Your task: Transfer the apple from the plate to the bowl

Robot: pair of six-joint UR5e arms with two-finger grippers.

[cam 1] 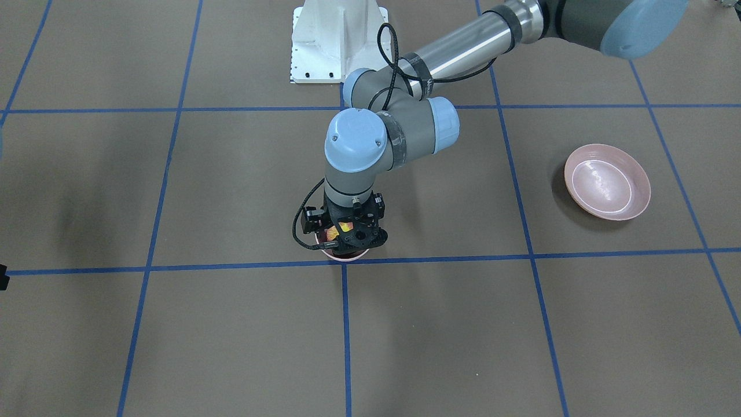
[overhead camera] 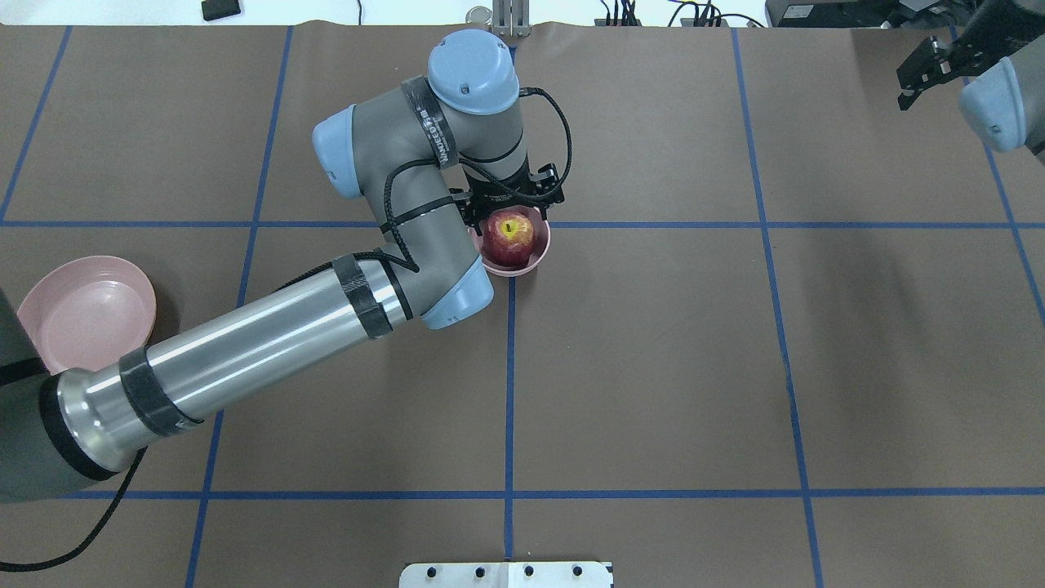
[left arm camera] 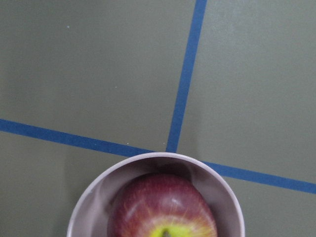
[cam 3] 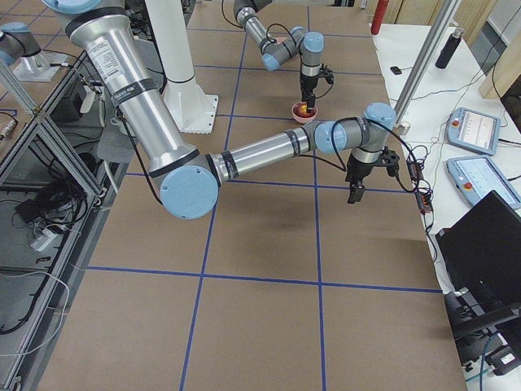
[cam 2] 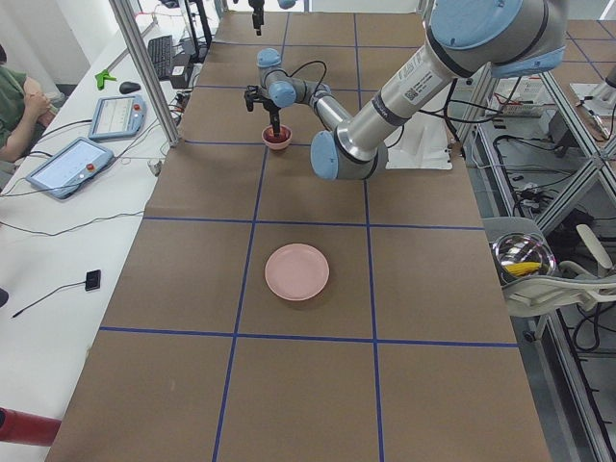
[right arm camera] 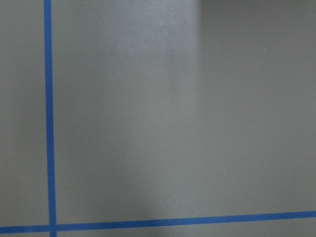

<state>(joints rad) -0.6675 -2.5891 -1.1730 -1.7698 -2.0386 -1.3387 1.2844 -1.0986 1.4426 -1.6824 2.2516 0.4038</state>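
The dark-red apple (overhead camera: 509, 238) with a yellow stem patch sits inside the small pink bowl (overhead camera: 542, 247) at the table's middle grid crossing. In the left wrist view the apple (left arm camera: 160, 205) fills the bowl (left arm camera: 148, 159). My left gripper (cam 1: 349, 234) points straight down with its fingers on either side of the apple, low over the bowl rim (cam 1: 345, 256). The fingers do not press on the apple. The wide pink plate (overhead camera: 86, 314) lies bare at the left; it also shows in the front view (cam 1: 608, 182). My right gripper (overhead camera: 922, 77) hovers at the far right, open and empty.
Brown table cover with a blue tape grid (overhead camera: 510, 367). The left arm's silver forearm (overhead camera: 261, 343) stretches from the plate side to the bowl. A white mounting base (cam 1: 338, 40) stands at the robot's edge. The right wrist view shows only bare cover and tape.
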